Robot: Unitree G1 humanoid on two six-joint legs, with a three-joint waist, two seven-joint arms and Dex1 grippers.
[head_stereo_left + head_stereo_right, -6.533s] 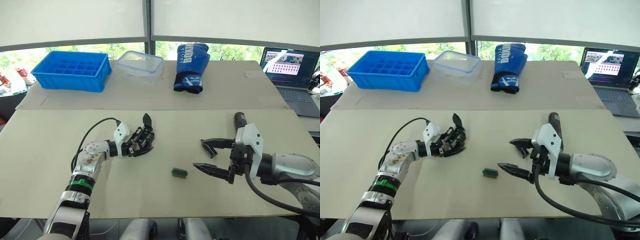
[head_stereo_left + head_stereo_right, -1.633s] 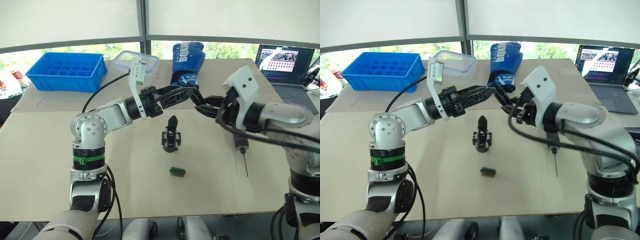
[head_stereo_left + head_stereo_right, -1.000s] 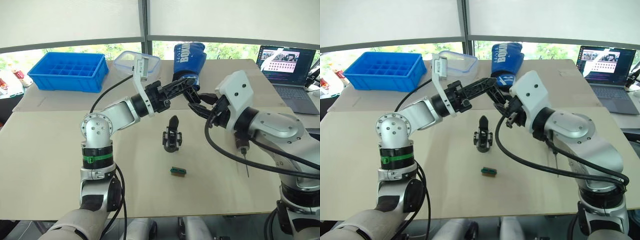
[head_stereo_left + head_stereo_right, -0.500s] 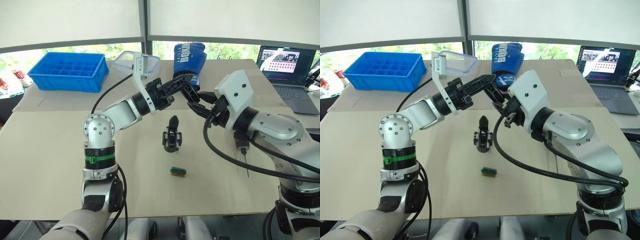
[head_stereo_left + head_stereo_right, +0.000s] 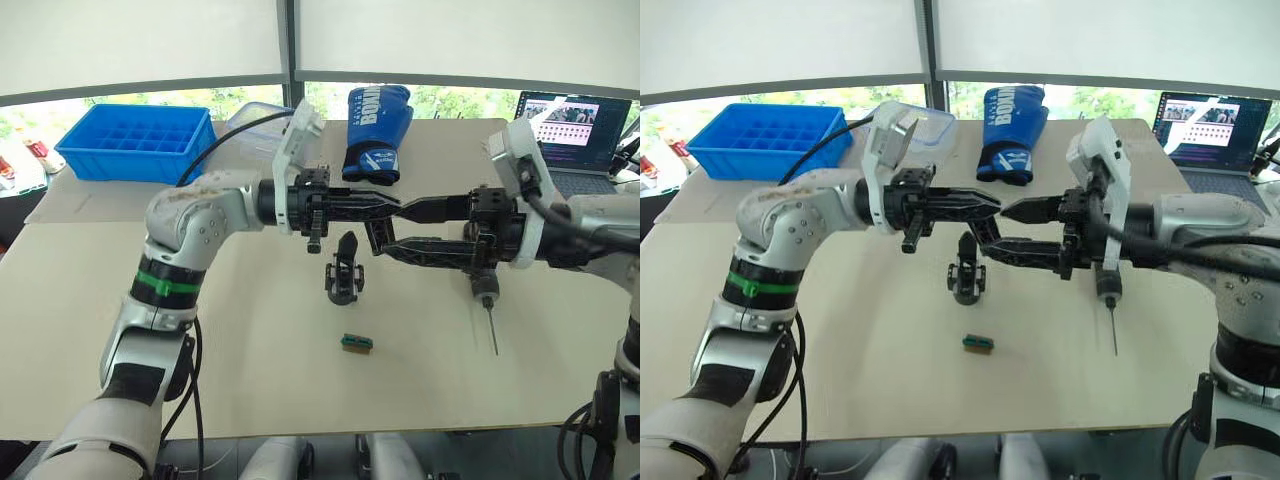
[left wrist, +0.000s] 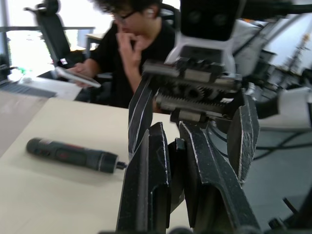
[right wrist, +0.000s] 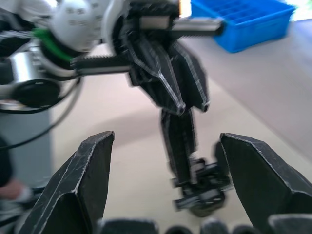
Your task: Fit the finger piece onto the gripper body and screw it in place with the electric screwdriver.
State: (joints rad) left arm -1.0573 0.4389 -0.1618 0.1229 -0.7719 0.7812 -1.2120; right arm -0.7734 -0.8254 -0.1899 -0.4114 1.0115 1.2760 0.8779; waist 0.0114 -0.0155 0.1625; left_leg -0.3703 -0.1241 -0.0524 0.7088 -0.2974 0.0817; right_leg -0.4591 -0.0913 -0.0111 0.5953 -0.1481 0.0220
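Observation:
The gripper body [image 5: 343,272] stands on the table with its pointed finger up. Just above and behind it my two grippers meet tip to tip. My left gripper [image 5: 395,207] reaches in level from the left, and in the left wrist view its fingers [image 6: 146,185] are closed on a small black piece, the finger piece [image 6: 175,163]. My right gripper [image 5: 397,228] faces it from the right with its jaws spread wide, one finger above and one below the left tips, holding nothing. The electric screwdriver [image 5: 484,290] lies on the table under my right arm, with its thin bit pointing towards me.
A small green-and-brown block [image 5: 357,344] lies in front of the gripper body. At the back of the table are a blue crate [image 5: 135,140], a clear tub [image 5: 250,118], a blue boxing glove [image 5: 372,130] and a laptop [image 5: 570,130]. A person [image 6: 131,53] sits beyond the table.
Both grippers have risen to lie level above the gripper body. The right jaws have closed on the black piece and opened wide again, while the left fingers have closed on it.

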